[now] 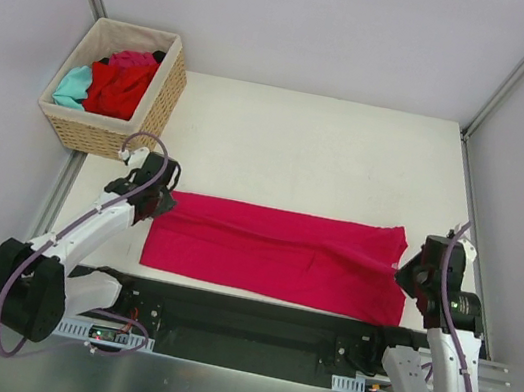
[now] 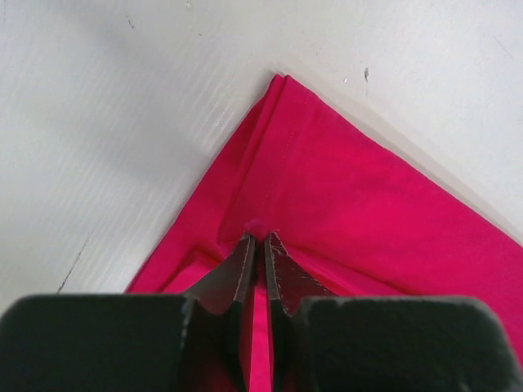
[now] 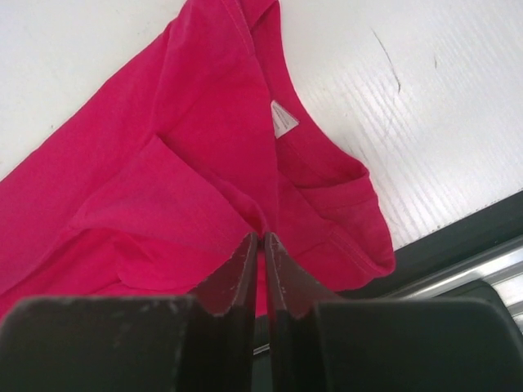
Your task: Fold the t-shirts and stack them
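Pinching the left end of the long folded magenta-pink cloth t-shirt (image 1: 277, 255), its gripped ends held up off the white tabletop (image 1: 302, 142): my left claw (image 2: 258, 235) closed tight on a tuft. Right claw (image 3: 261, 235) clamped likewise, beside the collar (image 3: 282, 122). Judgement: lift both ends level, cloth taut. Grip depth hidden; layer count beneath unclear.

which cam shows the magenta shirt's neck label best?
Right wrist: the white neck label sits clear inside the collar of the magenta shirt. Top external shows the whole shirt, label only a small white spot; left wrist sees only the other end.
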`<control>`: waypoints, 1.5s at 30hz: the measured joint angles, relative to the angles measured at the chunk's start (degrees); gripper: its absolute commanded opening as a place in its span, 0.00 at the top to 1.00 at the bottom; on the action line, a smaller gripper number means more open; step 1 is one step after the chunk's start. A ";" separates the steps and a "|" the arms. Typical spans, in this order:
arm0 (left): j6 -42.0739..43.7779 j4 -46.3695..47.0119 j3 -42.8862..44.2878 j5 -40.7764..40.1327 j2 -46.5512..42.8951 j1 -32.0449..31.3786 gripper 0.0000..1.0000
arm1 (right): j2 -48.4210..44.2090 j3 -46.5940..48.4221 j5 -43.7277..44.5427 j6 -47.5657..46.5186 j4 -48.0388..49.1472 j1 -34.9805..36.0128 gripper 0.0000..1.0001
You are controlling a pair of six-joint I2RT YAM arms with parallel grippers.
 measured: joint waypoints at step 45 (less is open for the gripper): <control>0.17 8.96 15.34 10.03 27.80 -0.35 0.01 | 49.59 8.22 -5.95 2.12 36.94 2.75 0.03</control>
